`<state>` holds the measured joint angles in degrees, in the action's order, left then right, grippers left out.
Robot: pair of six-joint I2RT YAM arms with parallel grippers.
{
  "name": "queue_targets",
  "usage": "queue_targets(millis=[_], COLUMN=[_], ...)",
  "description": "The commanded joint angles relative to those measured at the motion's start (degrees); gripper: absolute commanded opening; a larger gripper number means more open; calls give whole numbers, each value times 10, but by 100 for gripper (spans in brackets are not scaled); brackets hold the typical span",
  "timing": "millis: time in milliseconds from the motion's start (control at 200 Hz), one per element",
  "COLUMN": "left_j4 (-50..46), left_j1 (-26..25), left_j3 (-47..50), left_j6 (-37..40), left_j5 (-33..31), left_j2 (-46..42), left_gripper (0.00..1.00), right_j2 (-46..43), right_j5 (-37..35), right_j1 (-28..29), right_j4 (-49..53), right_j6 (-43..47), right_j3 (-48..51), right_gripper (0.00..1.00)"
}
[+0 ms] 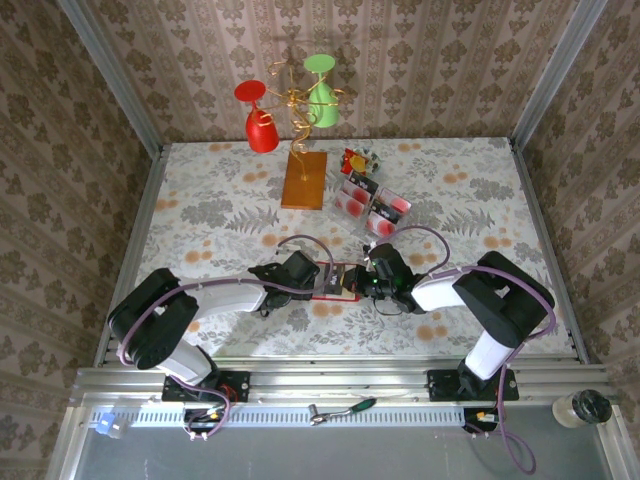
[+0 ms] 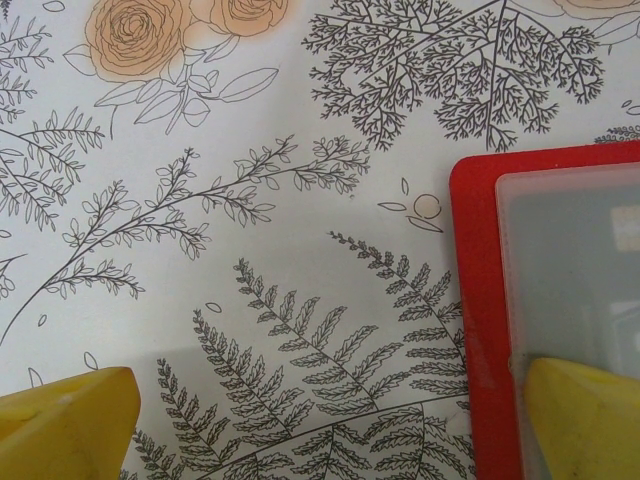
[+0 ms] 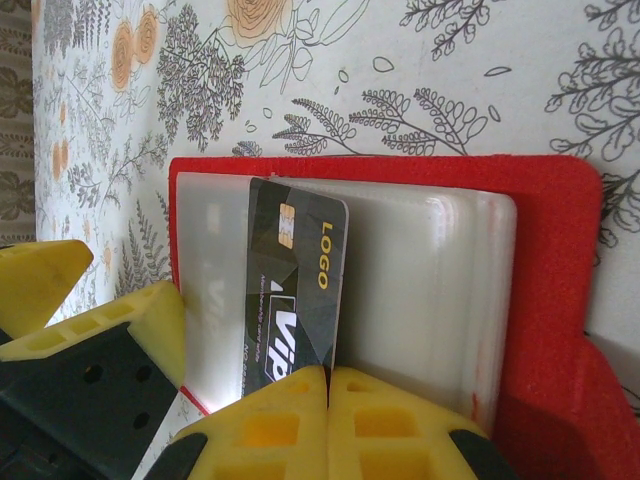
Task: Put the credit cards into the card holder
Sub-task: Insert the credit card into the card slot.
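The red card holder (image 3: 545, 300) lies flat on the floral cloth, its cloudy plastic pockets facing up. My right gripper (image 3: 328, 385) is shut on a dark credit card (image 3: 295, 290) with a gold chip; the card lies nearly flat over the pockets. My left gripper (image 2: 330, 430) is open over the holder's (image 2: 475, 300) left edge: one yellow finger is over the plastic, the other over bare cloth. Both grippers (image 1: 318, 278) (image 1: 362, 283) meet at the holder (image 1: 338, 284) in the top view. Whitish-pink credit cards (image 1: 352, 200) (image 1: 388, 210) lie farther back.
An orange-brown wooden slab (image 1: 303, 180) with a gold wire stand holds a red glass (image 1: 260, 128) and a green glass (image 1: 321, 100) at the back. A small red-and-yellow wrapper (image 1: 358, 160) lies behind the cards. Metal-framed walls enclose the table.
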<state>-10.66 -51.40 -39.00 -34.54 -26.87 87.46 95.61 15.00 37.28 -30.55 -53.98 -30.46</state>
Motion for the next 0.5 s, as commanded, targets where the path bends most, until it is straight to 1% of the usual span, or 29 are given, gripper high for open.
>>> queue_targets(millis=[0,495], left_j4=[-31,-30], left_j1=[-4,-3], left_j3=[14,13], left_j6=[-3,-3], left_j5=[-4,-4], left_j2=[-6,-5], left_gripper=[100,100], right_j2=[5,-7], right_j5=[3,3], right_j1=[9,8], right_j4=[61,105], right_j6=[16,31], right_j3=[-5,-12], right_gripper=[0,0])
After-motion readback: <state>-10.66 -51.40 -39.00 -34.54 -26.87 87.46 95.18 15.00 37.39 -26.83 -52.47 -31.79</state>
